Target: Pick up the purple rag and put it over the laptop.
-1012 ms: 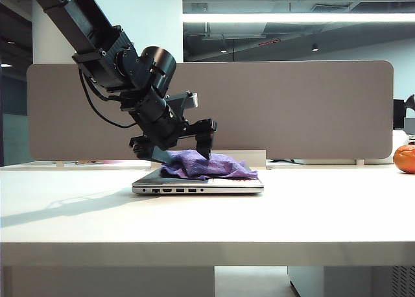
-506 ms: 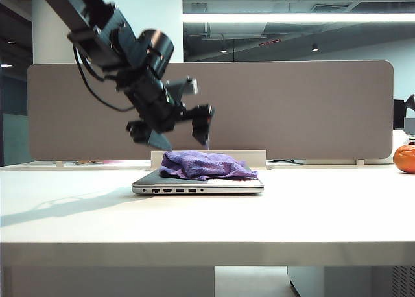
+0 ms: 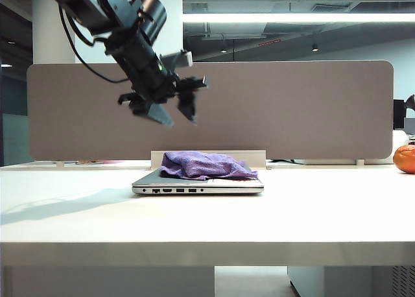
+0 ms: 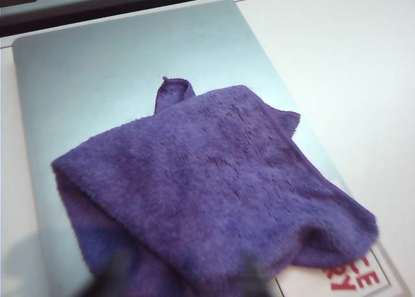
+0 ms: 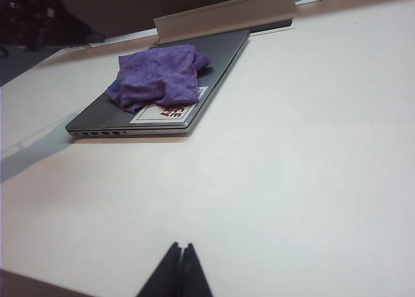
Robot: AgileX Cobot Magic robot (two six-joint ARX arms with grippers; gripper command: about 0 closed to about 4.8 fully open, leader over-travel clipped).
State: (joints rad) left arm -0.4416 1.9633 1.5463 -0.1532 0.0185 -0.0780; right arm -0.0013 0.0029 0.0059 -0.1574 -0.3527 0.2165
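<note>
Air is all that sits between the fingers of the left hand [image 3: 174, 113], which hangs up at the left, well above the counter [image 3: 207, 219] and clear of everything on it. Its two dark fingers point down and stand partly apart with nothing held.

Below it and a little to the right, the laptop [image 3: 198, 185] lies closed and flat on the counter, its row of ports facing the room. The purple rag [image 3: 204, 165] is bunched on top of the lid in wrinkled folds. From the left wrist view the rag [image 4: 214, 193] covers only part of the lid, leaving a broad stretch of bare silver laptop [image 4: 97, 70] around it, and one corner of the rag overlaps a pale sticker [image 4: 353, 281] with red lettering.

Behind the laptop runs a long grey partition [image 3: 292, 109]. Far off at the right edge sits an orange round thing [image 3: 404, 159].

The right hand [image 5: 176, 271] shows only in its own wrist view, low over the bare counter, well apart from the laptop, its fingertips pressed together and holding nothing.
</note>
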